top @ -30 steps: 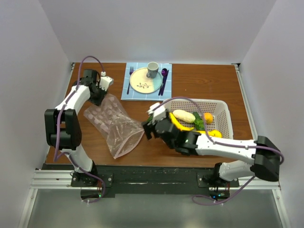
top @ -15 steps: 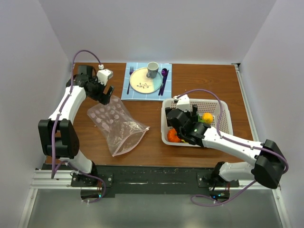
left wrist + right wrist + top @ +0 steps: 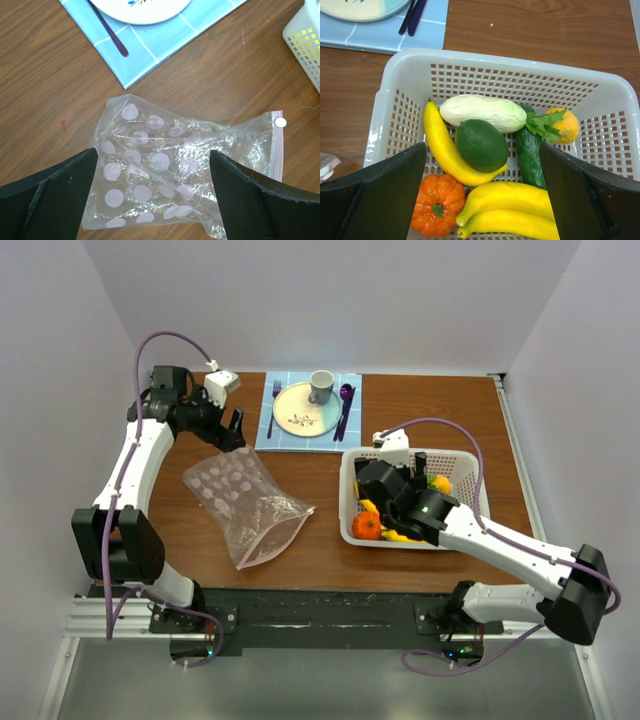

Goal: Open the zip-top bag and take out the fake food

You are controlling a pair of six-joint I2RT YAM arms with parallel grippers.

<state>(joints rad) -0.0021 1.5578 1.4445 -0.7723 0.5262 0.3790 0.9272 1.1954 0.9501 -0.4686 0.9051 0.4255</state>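
Note:
The zip-top bag [image 3: 245,505] lies flat and crumpled on the wooden table, clear with pale dots, its pink zipper strip [image 3: 278,150] at the right in the left wrist view. My left gripper [image 3: 232,430] hangs open above the bag's [image 3: 165,170] closed end, holding nothing. The fake food sits in the white basket [image 3: 470,535]: bananas, a green fruit [image 3: 481,145], a pale vegetable [image 3: 482,112], a cucumber [image 3: 530,155], an orange [image 3: 567,125] and a small pumpkin [image 3: 437,202]. My right gripper [image 3: 412,485] hovers open over the basket [image 3: 520,62].
A blue placemat [image 3: 275,435] at the back holds a plate [image 3: 305,408], a grey cup [image 3: 321,386], a fork and purple cutlery. The placemat's corner [image 3: 150,50] lies just beyond the bag. The basket's corner [image 3: 305,45] is to the bag's right.
The left gripper has let go of the bag's end and risen toward the back. The right arm has swung from the bag's mouth to over the basket, and its jaws have opened a little wider.

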